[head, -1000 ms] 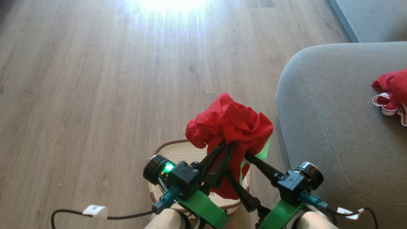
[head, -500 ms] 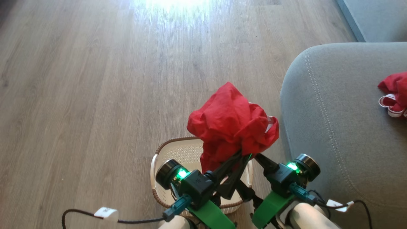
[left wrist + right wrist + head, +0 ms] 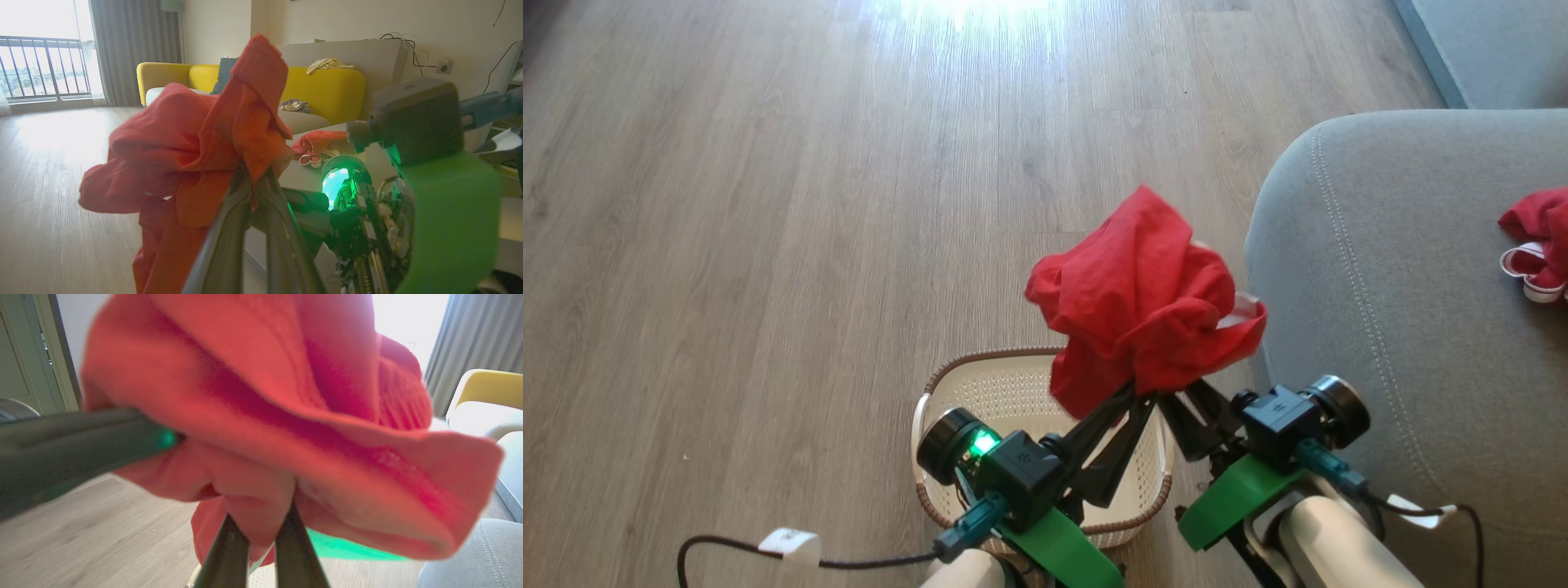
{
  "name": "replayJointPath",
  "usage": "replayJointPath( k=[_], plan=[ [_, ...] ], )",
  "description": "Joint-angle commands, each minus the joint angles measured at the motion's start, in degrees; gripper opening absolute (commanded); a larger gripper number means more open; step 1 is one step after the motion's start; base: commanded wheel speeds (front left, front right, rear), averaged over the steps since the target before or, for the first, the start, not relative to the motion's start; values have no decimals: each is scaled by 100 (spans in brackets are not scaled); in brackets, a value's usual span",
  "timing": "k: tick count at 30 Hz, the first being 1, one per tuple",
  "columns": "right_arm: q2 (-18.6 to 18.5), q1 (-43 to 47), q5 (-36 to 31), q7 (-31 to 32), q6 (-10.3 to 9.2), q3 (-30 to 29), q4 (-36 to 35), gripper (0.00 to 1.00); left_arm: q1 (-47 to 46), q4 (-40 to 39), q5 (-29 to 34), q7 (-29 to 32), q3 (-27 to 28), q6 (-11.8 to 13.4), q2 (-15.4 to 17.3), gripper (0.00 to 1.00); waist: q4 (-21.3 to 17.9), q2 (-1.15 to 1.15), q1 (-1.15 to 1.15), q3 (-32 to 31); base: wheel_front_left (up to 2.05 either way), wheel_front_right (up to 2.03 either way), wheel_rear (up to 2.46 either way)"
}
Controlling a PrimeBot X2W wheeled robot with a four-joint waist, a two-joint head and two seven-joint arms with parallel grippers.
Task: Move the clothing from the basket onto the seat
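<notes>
Red garments number two: the lifted garment [image 3: 1147,302] hangs bunched mid-frame above the one cream basket [image 3: 1005,392]; the second garment [image 3: 1539,245] lies at the right edge on the grey seat [image 3: 1380,286]. Wooden floor [image 3: 768,245] surrounds them. Left gripper [image 3: 1139,390] and right gripper [image 3: 1172,400], angled up from below, both pinch the lifted garment.

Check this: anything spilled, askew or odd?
Nothing stands out. Left gripper and right gripper both hold one red garment, bunched, clear of the upright basket; the other garment lies on the seat. No clothing on the floor.
</notes>
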Motion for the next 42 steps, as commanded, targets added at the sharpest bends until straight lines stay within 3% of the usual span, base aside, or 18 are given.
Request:
replayJointPath(
  k=[1,13,14,15,16,17,24,42],
  plan=[
    [94,-133,47,-38,40,-11,-266,0,-234,-159,-33,-55,216,17,-12,0,-4,0,0,1,0,0,0],
    [113,-82,-71,-38,40,-188,-533,0,-228,-141,-1,-55,262,-6,-12,0,-53,0,0,8,0,0,0],
    [114,-81,-97,-38,40,-209,-565,0,-228,-130,-4,-55,262,-9,-12,17,-53,0,0,9,0,0,0],
    [111,-76,-119,-38,40,-228,-591,0,-228,-124,-6,-55,270,-3,-12,48,-52,0,0,9,0,0,0],
    [107,-70,-140,-38,40,-252,-613,0,-231,-124,-1,-55,285,6,-12,89,-50,0,0,10,0,0,0],
    [100,-63,-163,-38,40,-285,-634,0,-233,-122,6,-55,299,9,-12,100,-49,0,0,10,0,0,0],
    [50,-5,-330,-38,40,-673,-761,0,-223,44,161,-55,435,-99,-12,100,-15,0,0,16,0,0,0],
    [-197,338,-602,-38,40,-2119,-1104,0,140,912,931,-55,893,-685,-12,100,-172,0,0,47,0,0,0]
  ],
)
